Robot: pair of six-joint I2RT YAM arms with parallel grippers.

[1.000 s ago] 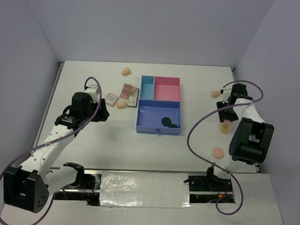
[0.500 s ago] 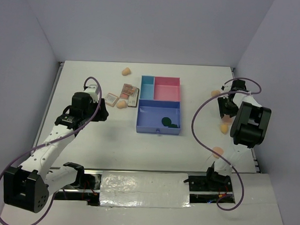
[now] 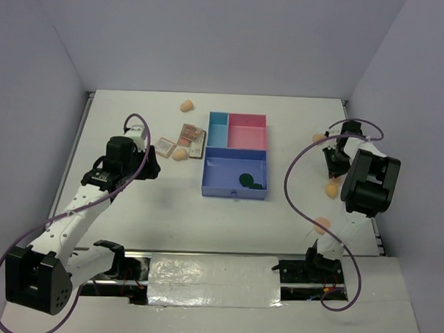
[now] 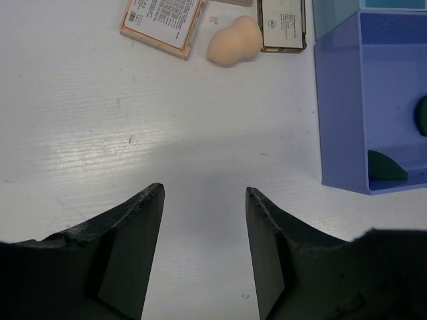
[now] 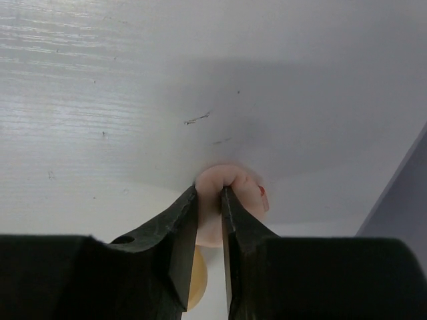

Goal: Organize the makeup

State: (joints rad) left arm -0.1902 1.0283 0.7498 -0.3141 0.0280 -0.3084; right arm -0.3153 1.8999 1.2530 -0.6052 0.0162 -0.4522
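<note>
Nearest to the arm bases, at 4 o'clock from the tray [image 3: 204, 177], a round puff [image 3: 321, 226] lies loose on the desk [image 3: 175, 216]; a smaller peach piece [image 3: 331, 190] lies just beyond it.

The right claw [image 5: 209, 193] is clenched on a peach sponge [image 5: 243, 193]; the sponge is squeezed between the two tips and pressed on the desk close to the right wall, at about 3 o'clock from the tray; its long axis I cannot tell, because it is squashed.

I judge that the coming move turns on one relation: in the top view the tray lies at 9 o'clock from this claw, well apart, and the right arm is the nearer one; so it must lift and carry toward the middle.

The left claw [image 4: 203, 193] is released and hangs over bare desk; at its 12 o'clock another sponge [image 4: 233, 40] lies between two palettes [image 4: 163, 20], its long axis running nearly from 8 to 2 o'clock.

The tray, at its 2 o'clock, holds green discs [image 4: 385, 167] in the large blue part.

Farthest, a last sponge [image 3: 186, 105] lies between 10 and 11 o'clock from the tray.
</note>
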